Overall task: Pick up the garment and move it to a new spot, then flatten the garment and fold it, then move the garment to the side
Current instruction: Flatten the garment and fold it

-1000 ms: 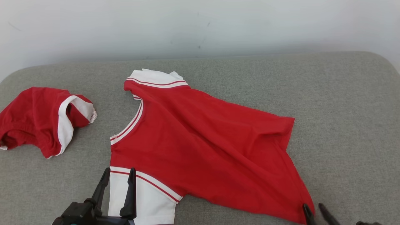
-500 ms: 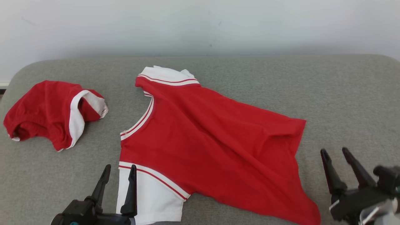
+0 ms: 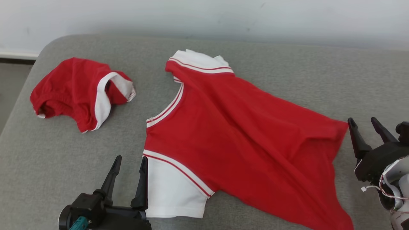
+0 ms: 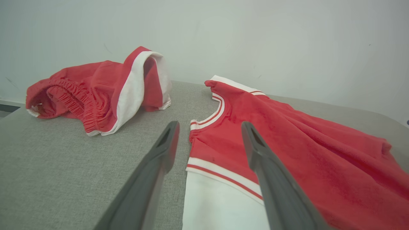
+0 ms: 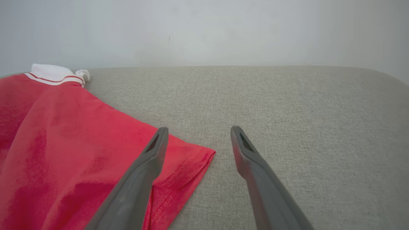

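Flattening looks the step in hand: the left gripper (image 3: 131, 158), fingers spread at seven o'clock, should pinch the white sleeve (image 3: 172, 191). The garment (image 3: 243, 137) lies skewed at centre. The right gripper (image 3: 362, 120), spread and empty at three o'clock, should draw the hem corner (image 3: 340, 127) outward. Grey cushion (image 3: 287, 70) beneath; red shorts (image 3: 73, 86) at ten; pale wall (image 3: 204, 16) at twelve.

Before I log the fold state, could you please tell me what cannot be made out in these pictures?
red shirt: near hem corner runs off the head view's bottom edge; underside hidden by its top layer.
red shorts: inside shadowed by its own folds, head and left wrist views.
left gripper: whether a finger touches the white sleeve is unclear; the finger overlaps it in the head view.
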Controlling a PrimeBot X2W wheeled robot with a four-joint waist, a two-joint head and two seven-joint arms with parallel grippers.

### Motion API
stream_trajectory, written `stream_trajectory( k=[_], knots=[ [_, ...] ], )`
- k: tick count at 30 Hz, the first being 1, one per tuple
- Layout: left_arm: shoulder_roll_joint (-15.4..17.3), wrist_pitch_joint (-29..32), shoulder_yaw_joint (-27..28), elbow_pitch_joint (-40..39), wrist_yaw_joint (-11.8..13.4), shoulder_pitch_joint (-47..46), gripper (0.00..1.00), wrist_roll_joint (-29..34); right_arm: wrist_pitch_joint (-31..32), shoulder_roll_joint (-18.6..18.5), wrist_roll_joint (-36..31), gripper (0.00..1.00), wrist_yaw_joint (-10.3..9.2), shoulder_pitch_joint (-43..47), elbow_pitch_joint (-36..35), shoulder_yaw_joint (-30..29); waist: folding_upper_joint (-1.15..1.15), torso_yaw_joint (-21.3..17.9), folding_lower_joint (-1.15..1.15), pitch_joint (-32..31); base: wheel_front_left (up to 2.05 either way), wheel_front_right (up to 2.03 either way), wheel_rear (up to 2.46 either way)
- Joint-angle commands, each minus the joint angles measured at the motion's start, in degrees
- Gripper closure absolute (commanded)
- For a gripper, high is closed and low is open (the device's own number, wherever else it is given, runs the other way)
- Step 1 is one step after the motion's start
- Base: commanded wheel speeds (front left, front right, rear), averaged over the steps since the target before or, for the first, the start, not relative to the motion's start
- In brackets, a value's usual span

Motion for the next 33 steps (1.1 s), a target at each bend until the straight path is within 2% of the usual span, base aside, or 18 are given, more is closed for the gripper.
stream_trajectory(
  k=[1, 8, 12, 13, 14, 15, 22, 26, 33],
  knots=[
    [0.0, 0.0, -0.5, -0.2, 0.4, -0.9, 0.00, -0.3, 0.7, -0.7, 0.4, 0.00, -0.13, -2.0, 2.6, 0.3, 0.00, 2.8, 0.00, 2.4, 0.00, 0.00, 0.00],
    [0.0, 0.0, -2.0, -0.7, 1.3, -2.0, 0.00, -1.3, 1.9, -1.4, 1.7, 0.00, -0.13, -7.0, 12.9, 2.9, 0.00, 5.0, 0.00, 4.5, 0.00, 0.00, 0.00],
    [0.0, 0.0, -2.2, -0.8, 1.8, -2.4, 0.00, -1.5, 3.0, -0.2, 3.1, 0.00, -0.13, -8.0, 15.8, 5.2, 0.00, 5.2, 0.00, 4.8, 0.00, 0.00, 0.00],
    [0.0, 0.0, -2.1, -0.8, 1.9, -2.4, 0.00, -1.5, 3.2, 0.0, 3.7, 0.70, -0.12, -7.9, 16.0, 6.0, 0.00, 5.1, 0.00, 4.8, 0.00, 0.00, 0.00],
    [0.0, 0.0, -2.1, -0.8, 1.9, -2.4, 0.00, -1.5, 3.2, 0.0, 3.7, 0.70, -0.12, -7.9, 16.0, 6.0, 0.00, 5.1, 0.00, 4.8, 0.00, 0.00, 0.00],
    [0.0, 0.0, -2.1, -0.9, 1.9, -2.5, 0.00, -1.6, 3.0, 0.0, 4.4, 1.00, -0.12, -7.9, 16.1, 6.6, 0.00, 4.9, 0.00, 4.9, 0.00, 0.00, 0.00],
    [0.0, 0.0, -2.4, -0.8, 2.2, -3.0, 0.00, -1.9, -1.6, -4.1, 6.4, 1.00, -0.13, -13.6, 14.0, 8.4, 0.00, 3.9, 0.00, 5.1, 0.00, 0.00, 0.00],
    [0.0, 0.0, -3.1, -0.9, 2.4, -3.4, 0.00, -2.1, -2.3, -6.7, 6.5, 1.00, -0.13, -18.6, 13.4, 9.5, 0.00, 4.0, 0.00, 5.3, 0.00, 0.00, 0.00],
    [0.0, 0.0, -4.3, -1.2, 2.7, -4.1, 0.00, -3.0, -2.3, -9.9, 5.2, 1.00, -0.13, -29.2, 17.0, 10.5, 0.00, 5.3, 0.00, 6.8, 0.00, 0.00, 0.00]
  ],
)
